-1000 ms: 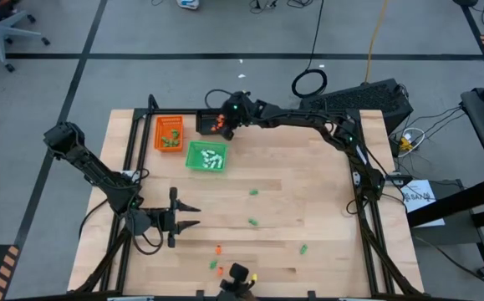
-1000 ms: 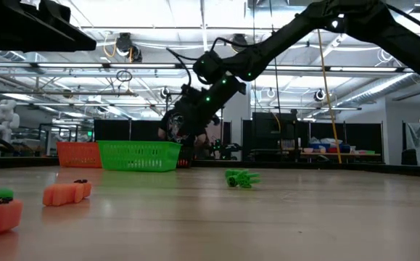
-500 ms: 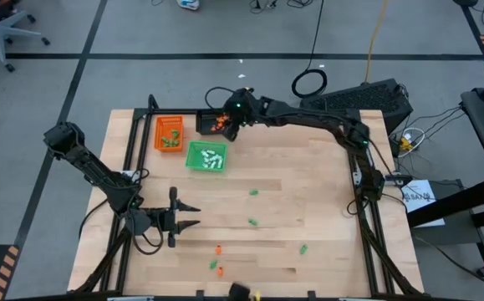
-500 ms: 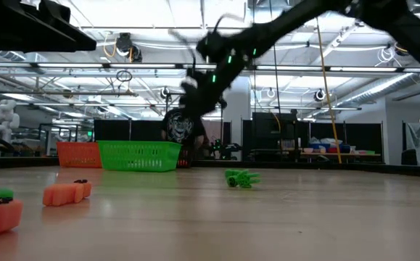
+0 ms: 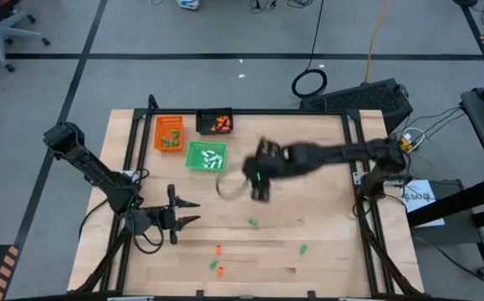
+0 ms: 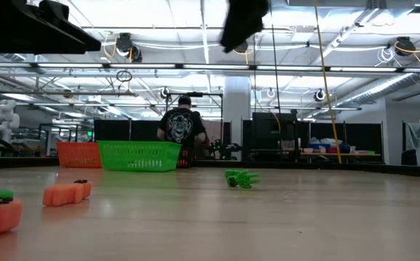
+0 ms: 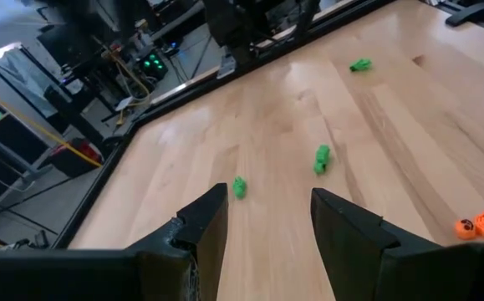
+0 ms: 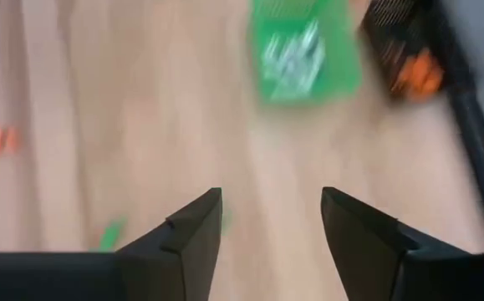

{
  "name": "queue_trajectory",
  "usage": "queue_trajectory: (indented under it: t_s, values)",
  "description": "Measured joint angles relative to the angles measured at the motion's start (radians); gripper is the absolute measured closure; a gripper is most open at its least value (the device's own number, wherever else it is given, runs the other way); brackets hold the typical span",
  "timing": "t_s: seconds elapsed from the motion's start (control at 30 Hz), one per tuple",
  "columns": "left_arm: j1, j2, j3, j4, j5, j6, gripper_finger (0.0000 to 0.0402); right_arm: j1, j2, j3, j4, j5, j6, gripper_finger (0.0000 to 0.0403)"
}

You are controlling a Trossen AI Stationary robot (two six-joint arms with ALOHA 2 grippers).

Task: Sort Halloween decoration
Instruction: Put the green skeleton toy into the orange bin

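Near edge of the surface point(image 5: 325, 167): loose orange pieces point(image 5: 216, 257) and a green piece point(image 5: 303, 248), unsorted; low view shows orange ones point(image 6: 66, 193) closest to the lens. Three more green pieces lie a bit further in. Left gripper point(image 5: 193, 215) waits well above the left near part, jaws apart, empty; green pieces point(image 7: 322, 158) lie ahead of it in its wrist view. Right gripper point(image 5: 257, 186) is over mid-surface, blurred, fingers partly open, nothing between them. Far side: green tray point(image 5: 206, 156) with white pieces, orange tray point(image 5: 169, 133) with green pieces, black tray point(image 5: 215, 122) with orange pieces. A person point(image 6: 181, 129) stands in the room behind.

Step, as I judge it: right arm between a drop and the next pick, heading for the remaining loose pieces. Next move calls for lining up over one tiny piece, likely the nearest green, descending with jaws open, closing precisely since the piece is far smaller than the gripper.
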Motion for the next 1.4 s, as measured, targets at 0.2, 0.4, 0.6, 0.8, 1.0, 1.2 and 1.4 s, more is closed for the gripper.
queue_trajectory:
  t_s: [0.2,0.4,0.6,0.8,1.0,1.2,1.4]
  values:
    - [0.000,0.000,0.000,-0.002,0.001,-0.017,0.0230,0.246,-0.001,-0.001,-0.287,0.025,0.295,0.0215]
    - [0.000,0.000,0.000,-0.004,0.003,-0.035,0.0230,0.458,0.004,-0.001,-0.370,0.026,0.449,0.0216]
    - [0.000,0.000,0.000,-0.001,0.005,-0.093,0.0230,0.614,0.049,-0.001,-0.371,0.021,0.533,0.0216]
    - [0.000,0.000,0.000,-0.001,0.007,-0.165,0.0230,0.695,0.126,-0.077,-0.348,-0.040,0.506,0.0216]
    - [0.000,0.000,0.000,0.000,0.007,-0.217,0.0230,0.708,0.138,-0.280,-0.201,-0.142,0.475,0.0216]
    - [0.000,0.000,0.000,0.000,0.007,-0.219,0.0230,0.706,0.136,-0.438,-0.100,-0.159,0.373,0.0216]
    - [0.000,0.000,0.000,0.000,0.007,-0.219,0.0230,0.699,0.135,-0.538,0.011,-0.152,0.336,0.0216]
